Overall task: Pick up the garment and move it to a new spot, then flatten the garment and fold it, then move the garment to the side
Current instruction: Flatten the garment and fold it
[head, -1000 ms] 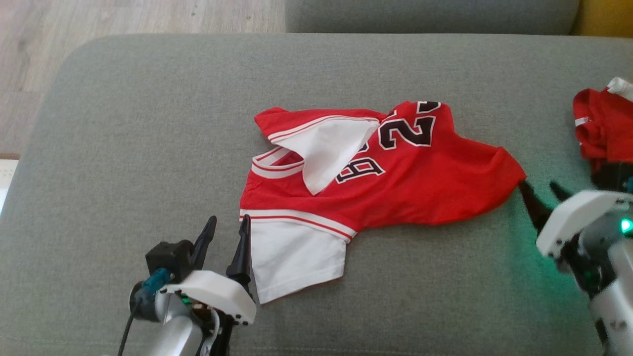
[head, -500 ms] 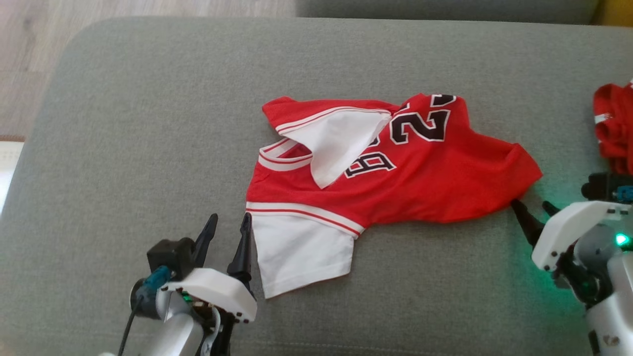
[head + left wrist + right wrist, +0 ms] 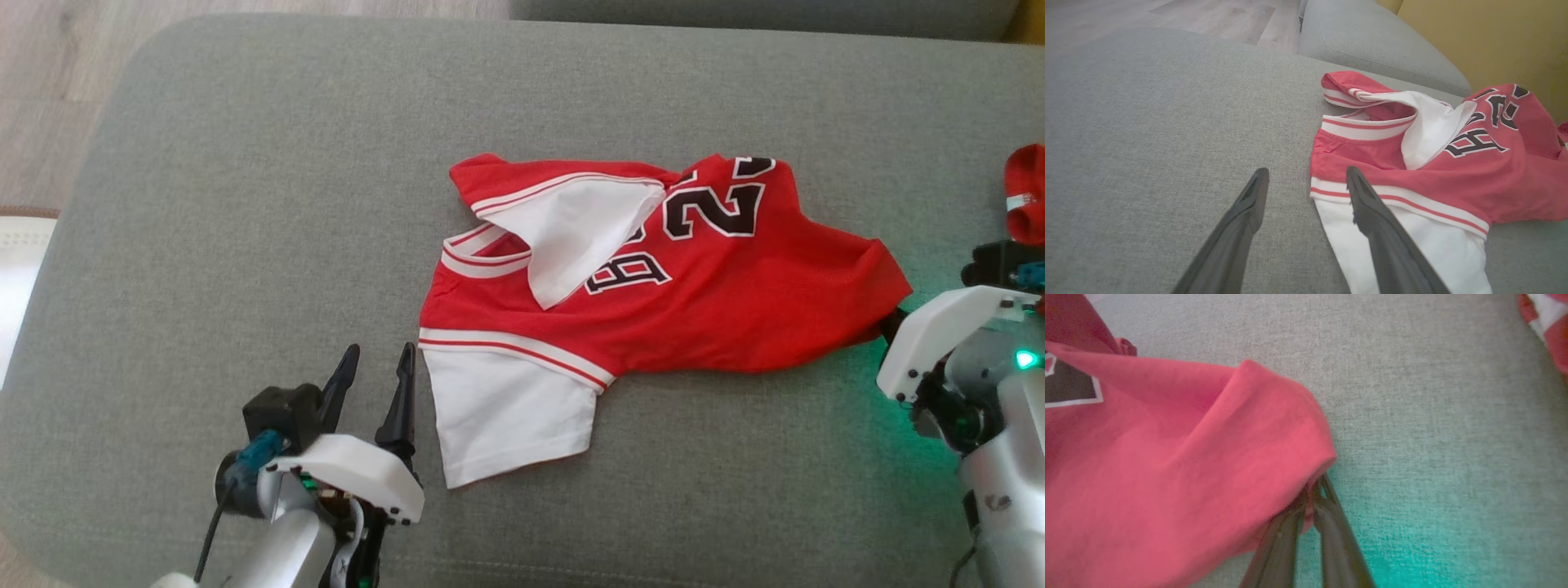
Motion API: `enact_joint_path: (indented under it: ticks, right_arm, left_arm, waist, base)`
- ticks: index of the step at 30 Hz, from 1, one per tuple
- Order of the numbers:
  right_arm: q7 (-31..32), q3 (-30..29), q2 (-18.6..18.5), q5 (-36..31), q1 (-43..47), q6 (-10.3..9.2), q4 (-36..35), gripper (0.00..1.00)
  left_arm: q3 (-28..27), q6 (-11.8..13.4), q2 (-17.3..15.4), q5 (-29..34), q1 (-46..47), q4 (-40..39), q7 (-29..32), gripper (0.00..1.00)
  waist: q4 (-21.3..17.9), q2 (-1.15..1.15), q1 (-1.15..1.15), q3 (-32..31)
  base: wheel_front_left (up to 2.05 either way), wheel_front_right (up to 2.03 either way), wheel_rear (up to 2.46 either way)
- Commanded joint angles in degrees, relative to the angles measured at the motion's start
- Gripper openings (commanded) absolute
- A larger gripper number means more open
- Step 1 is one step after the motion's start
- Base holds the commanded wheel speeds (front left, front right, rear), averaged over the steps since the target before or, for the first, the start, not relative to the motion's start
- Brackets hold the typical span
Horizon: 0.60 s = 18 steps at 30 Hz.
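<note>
One garment (image 3: 1167, 465) corner pinched in right gripper (image 3: 1313, 491).

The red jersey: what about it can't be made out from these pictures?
Head view: the black lettering on the jersey is partly covered by its folded white flap.
Right wrist view: how much cloth the right gripper has pinched; the bunched corner hides its tips.
Head view: another red cloth is cut off by the right edge.
</note>
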<state>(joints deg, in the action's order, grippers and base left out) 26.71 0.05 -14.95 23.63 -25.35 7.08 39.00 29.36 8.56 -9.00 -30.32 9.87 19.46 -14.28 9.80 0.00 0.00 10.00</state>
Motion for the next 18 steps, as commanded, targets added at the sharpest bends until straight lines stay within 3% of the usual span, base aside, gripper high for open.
enact_joint_path:
  ticks: [1,9,18]
  right_arm:
    - [-0.90,1.43,-0.50,-0.11,-1.09,0.41,-0.99,0.00]
    - [-3.52,1.37,-3.26,-1.41,0.20,0.41,-4.64,0.00]
    - [7.05,1.31,-5.47,-0.04,9.86,0.41,-16.24,0.00]
  left_arm:
    - [-1.68,-0.02,-0.89,0.34,2.06,-1.30,-0.69,1.00]
    - [-1.70,0.24,-1.41,0.16,0.83,-1.45,-0.69,1.00]
    - [-1.43,0.48,-1.93,-0.08,0.11,-1.91,-0.46,1.00]
  waist:
    - [-0.12,0.00,0.00,-0.27]
    - [-1.73,0.00,0.00,-2.03]
    - [-3.30,0.00,0.00,-2.58]
  base:
    - [0.00,0.00,0.00]
    - [0.00,0.00,0.00]
    - [0.00,0.00,0.00]
